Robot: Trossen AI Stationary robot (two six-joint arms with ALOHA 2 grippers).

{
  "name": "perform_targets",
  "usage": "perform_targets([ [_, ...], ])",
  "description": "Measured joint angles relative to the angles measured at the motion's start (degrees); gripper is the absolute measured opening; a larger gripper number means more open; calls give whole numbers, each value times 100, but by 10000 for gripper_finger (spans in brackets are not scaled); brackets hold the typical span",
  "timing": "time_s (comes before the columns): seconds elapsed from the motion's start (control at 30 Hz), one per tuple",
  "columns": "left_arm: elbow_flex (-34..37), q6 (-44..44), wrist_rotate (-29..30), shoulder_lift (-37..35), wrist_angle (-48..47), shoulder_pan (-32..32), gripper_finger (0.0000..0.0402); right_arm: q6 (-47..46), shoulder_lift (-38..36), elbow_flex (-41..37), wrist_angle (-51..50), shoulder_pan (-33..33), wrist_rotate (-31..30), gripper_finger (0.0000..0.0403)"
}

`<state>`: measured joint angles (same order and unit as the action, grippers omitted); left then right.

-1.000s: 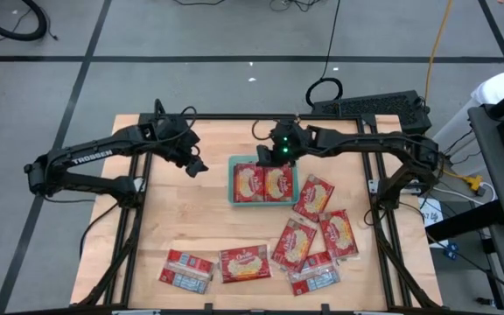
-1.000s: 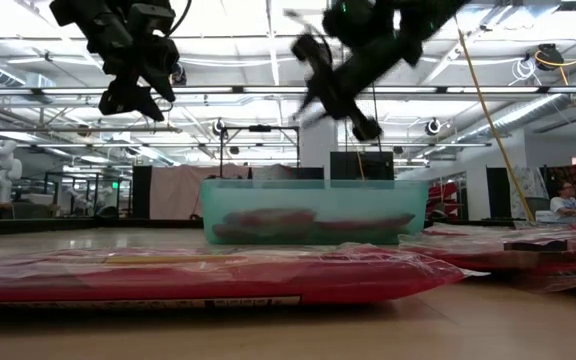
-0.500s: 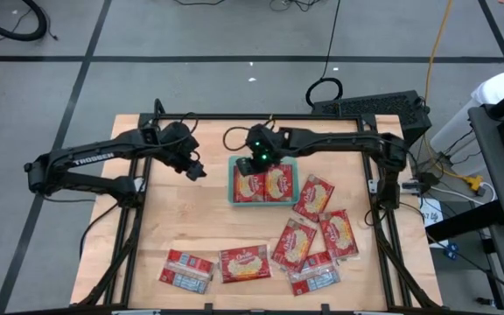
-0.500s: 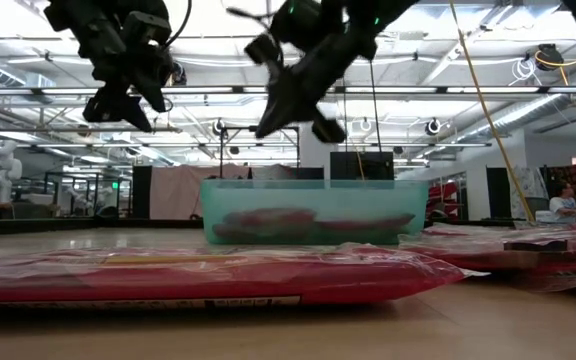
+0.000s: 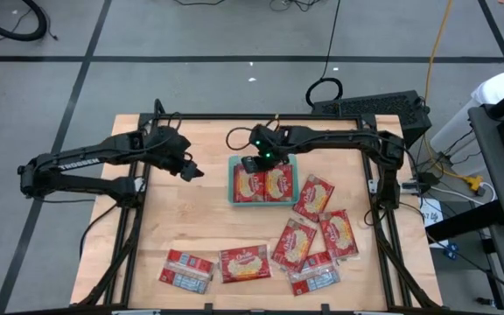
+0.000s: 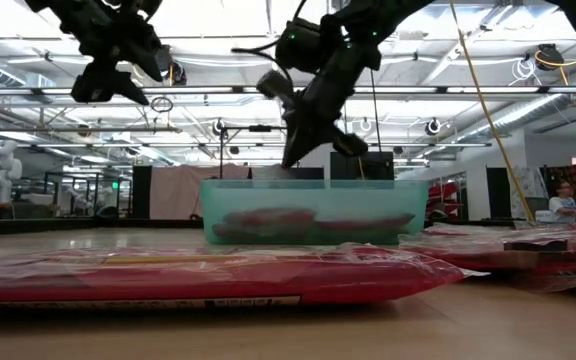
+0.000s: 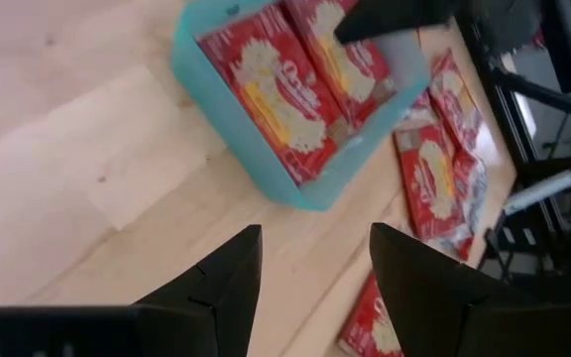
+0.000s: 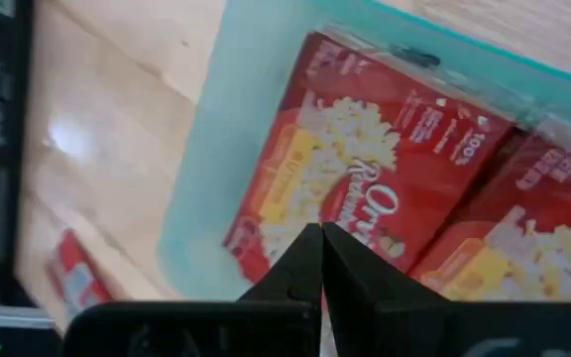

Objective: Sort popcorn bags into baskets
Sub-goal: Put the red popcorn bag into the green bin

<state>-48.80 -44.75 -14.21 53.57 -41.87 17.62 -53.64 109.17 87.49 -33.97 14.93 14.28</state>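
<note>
Packets point(image 5: 245, 262) are being judged light, flat and slippery in their film wrap; an edge grip is likely being called for. Two are lying side by side in the teal tray point(image 5: 233, 180), the rest being scattered on the table point(image 5: 156, 227). The right gripper point(image 5: 254, 163) is being held shut and empty above the tray; the left gripper point(image 5: 191, 171) is being held parted, empty. Lower packets in the right-hand heap are being partly hidden.

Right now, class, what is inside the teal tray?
Inside the teal tray, two red popcorn bags lie flat, side by side, picture face up. Whether more bags lie beneath them cannot be seen; the right gripper, jaws shut, hovers over its far edge.
</note>
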Motion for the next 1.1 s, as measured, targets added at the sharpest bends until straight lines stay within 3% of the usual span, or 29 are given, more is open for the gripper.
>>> perform_targets([
  [0.27,0,165,390,-9,-2,-21,191,228,462,-62,432,-329,-417,0],
  [0.73,-2,245,438,49,-45,-34,191,401,1132,-55,1206,-456,-791,0],
  [0.93,-2,243,467,44,-49,-65,191,352,1055,-55,1360,-431,-824,0],
  [1.1,-2,278,283,36,-305,-262,191,611,483,-66,1177,-343,-866,0],
])
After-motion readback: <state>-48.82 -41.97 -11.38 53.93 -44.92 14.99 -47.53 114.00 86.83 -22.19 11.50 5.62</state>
